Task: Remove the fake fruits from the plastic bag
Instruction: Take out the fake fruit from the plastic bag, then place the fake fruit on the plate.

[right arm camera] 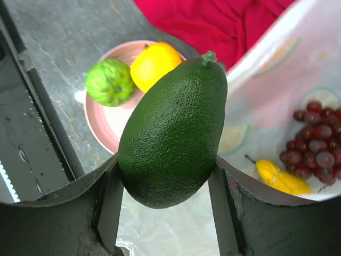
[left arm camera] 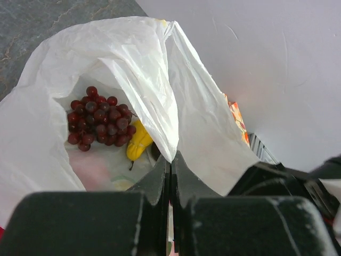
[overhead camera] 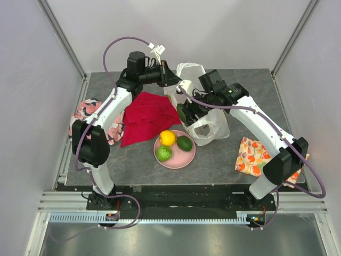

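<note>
Avocado [right arm camera: 173, 133] is being clamped by right gripper [right arm camera: 165, 178]; left gripper [left arm camera: 170, 168] is pinching plastic bag [left arm camera: 133, 58] rim; three fruits [overhead camera: 167, 138] are lying outside bag, grapes [left arm camera: 98, 120] and pear [left arm camera: 138, 145] inside.

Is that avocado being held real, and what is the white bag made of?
The held avocado looks like moulded plastic, probably fake: evenly pebbled dark green skin, soft sheen, neat stub stem. The bag looks like thin white plastic film: it crinkles and folds, and light shows through it.
</note>
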Controlling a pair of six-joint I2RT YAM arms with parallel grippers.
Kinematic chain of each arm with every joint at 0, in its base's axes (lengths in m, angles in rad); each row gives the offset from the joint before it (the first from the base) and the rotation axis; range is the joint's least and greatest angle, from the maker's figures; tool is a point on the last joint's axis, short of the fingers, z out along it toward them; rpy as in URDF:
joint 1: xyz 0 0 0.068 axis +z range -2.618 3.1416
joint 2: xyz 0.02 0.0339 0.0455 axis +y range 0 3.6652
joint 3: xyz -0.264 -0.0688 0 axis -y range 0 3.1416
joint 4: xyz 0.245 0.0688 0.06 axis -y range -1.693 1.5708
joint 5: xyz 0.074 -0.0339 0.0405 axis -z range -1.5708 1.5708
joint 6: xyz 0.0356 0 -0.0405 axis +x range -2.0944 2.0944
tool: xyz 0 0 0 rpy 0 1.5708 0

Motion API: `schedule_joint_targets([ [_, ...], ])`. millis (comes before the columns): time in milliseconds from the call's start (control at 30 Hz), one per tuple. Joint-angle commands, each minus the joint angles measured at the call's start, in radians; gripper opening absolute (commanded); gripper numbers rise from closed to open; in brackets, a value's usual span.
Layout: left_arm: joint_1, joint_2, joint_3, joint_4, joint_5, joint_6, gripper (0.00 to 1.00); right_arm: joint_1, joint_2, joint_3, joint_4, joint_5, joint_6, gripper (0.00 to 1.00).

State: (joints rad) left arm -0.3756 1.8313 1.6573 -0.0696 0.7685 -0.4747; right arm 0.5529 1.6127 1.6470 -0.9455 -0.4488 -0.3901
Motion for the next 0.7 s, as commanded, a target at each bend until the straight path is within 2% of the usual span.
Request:
schedule_joint_targets([
  [0,-0.002,0.0,0.064,0.025,0.009,-0.001,0.02,0.074,-0.05,0.184,-0.022,-0.007,0.005,0.48],
  [67,-0.003,-0.003,0.067,0.01,0.006,0.019,0.02,0.142,-0.028,0.267,-0.035,0.025,-0.001,0.49],
  [100,0.0,-0.009,0.068,0.001,0.003,0.028,0.02,0.236,-0.014,0.343,-0.059,0.054,-0.025,0.5],
  [167,0.004,-0.015,0.068,-0.016,-0.003,0.056,0.02,0.277,0.025,0.385,-0.088,0.073,-0.076,0.51],
  [267,0.026,-0.018,0.074,-0.032,-0.005,0.065,0.02,0.278,0.065,0.318,-0.134,0.061,-0.186,0.5],
  [433,0.061,-0.047,0.075,-0.039,-0.009,0.077,0.02,0.28,0.111,0.196,-0.231,0.048,-0.246,0.48],
  [667,0.067,-0.095,0.03,-0.035,-0.017,0.087,0.02,0.285,0.093,-0.07,-0.188,0.151,-0.338,0.45],
])
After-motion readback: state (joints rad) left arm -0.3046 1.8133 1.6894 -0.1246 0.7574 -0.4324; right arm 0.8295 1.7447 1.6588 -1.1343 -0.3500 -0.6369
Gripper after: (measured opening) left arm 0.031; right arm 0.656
